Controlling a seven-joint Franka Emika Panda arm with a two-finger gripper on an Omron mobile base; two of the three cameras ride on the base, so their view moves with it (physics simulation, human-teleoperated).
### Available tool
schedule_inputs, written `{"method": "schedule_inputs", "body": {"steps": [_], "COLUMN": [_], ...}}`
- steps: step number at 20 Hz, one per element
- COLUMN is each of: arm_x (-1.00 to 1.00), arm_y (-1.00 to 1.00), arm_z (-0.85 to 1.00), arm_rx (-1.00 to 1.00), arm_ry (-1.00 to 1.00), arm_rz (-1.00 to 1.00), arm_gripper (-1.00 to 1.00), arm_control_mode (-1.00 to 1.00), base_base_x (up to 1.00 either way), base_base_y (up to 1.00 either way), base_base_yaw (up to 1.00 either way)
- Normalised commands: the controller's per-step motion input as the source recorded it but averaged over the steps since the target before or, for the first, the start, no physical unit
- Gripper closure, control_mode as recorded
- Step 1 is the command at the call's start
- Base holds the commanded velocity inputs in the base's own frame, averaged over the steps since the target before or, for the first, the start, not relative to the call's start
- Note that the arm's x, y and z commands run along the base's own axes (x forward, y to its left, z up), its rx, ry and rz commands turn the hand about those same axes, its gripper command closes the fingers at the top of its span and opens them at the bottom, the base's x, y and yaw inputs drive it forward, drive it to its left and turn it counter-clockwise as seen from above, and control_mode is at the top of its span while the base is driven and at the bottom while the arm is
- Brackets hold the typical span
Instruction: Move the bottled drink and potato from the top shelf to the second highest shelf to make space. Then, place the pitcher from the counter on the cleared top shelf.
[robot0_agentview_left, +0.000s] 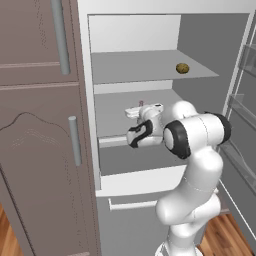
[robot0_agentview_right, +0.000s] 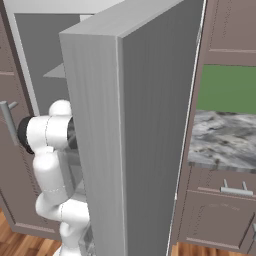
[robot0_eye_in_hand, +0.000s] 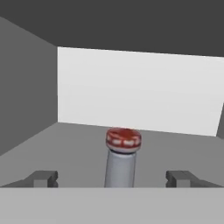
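Bottle down on second shelf, claw let go

Bottle (robot0_eye_in_hand: 122, 159) stands upright on the second highest shelf (robot0_agentview_left: 112, 122), seen in the hand view between the two claw (robot0_eye_in_hand: 113, 178) tips w/ clear gaps either side, nothing touching it. Claw fingers are spread wide apart, holding nothing. In the left base view the hand sits over that shelf, reaching into the fridge; bottle's cap just peeks above the hand.

Potato (robot0_agentview_left: 182, 68) lies on the top shelf (robot0_agentview_left: 145, 67), toward its right side, well apart from the arm. My read: bottle part done, potato next, pitcher after that.

How to do this step well, imo: back the hand straight out along its own line so neither tip clips the bottle and tips it. Keep the fingers wide till clear of the neck. Then rise to the top shelf w/o brushing its front strip, and come at the potato low, since it's a rounded lump and fingers could slide over it.

Count: 1 bottle, 1 potato, 2 task shelves, 1 arm. Marbled tabletop (robot0_agentview_right: 225, 140) shows in the right base view beyond the open fridge door (robot0_agentview_right: 150, 125)
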Motion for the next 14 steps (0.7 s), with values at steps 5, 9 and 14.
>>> {"method": "schedule_inputs", "body": {"steps": [5, 9, 14], "arm_x": [-0.55, -0.72, -0.82], "arm_y": [0.00, 0.00, 0.00], "arm_z": [0.36, 0.71, 1.00], "arm_rx": [0.00, 0.00, 0.00], "arm_ry": [0.01, 0.15, 0.26], "arm_rz": [0.00, -0.03, -0.04], "arm_gripper": [-1.00, -1.00, -1.00], "arm_control_mode": [-1.00, -1.00, -1.00], "base_base_x": [0.00, 0.00, 0.00], "base_base_y": [0.00, 0.00, 0.00], "base_base_yaw": [0.00, 0.00, 0.00]}}
